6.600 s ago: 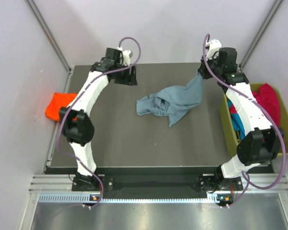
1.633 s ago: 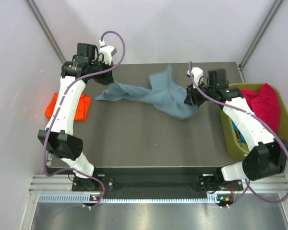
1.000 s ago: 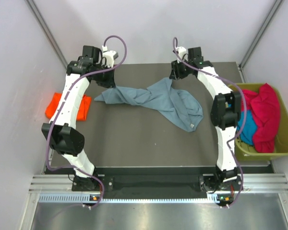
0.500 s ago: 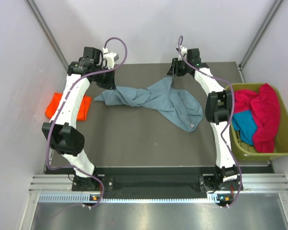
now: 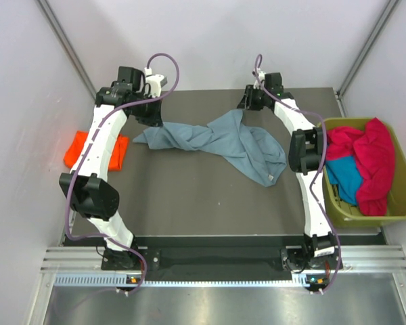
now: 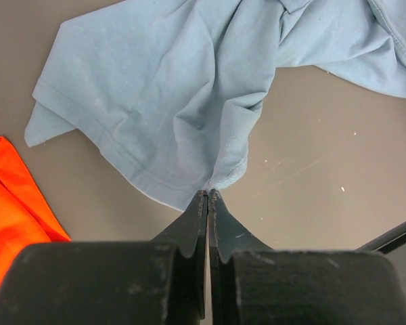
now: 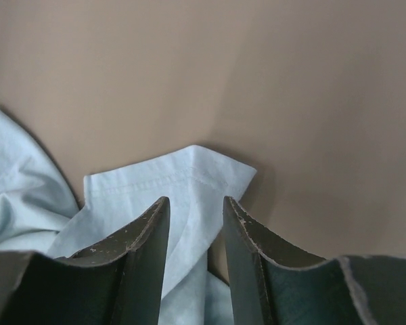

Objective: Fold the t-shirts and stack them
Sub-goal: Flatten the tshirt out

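Dark grey tabletop (image 5: 189,203) between pale walls. My left fingers (image 6: 195,227) are pinched tight on the hem of the grey-blue t-shirt (image 6: 162,101), which spreads away from their tips and across towards my right fingers (image 7: 145,250). Those stand parted, with a corner of the shirt lying under the gap and nothing clamped. Just left of the left fingers lies the orange-red t-shirt (image 6: 10,196). Well off to the right of the right fingers, the crimson-pink t-shirt (image 5: 375,152) and teal t-shirt (image 5: 348,177) sit in the olive bin (image 5: 365,218).

Both arms are stretched way out toward the back. Left tool (image 6: 208,198) is pinched tight on the hem of the grey-blue t-shirt (image 6: 162,101). Right tool (image 7: 195,203) is angled down with its jaws partly apart.
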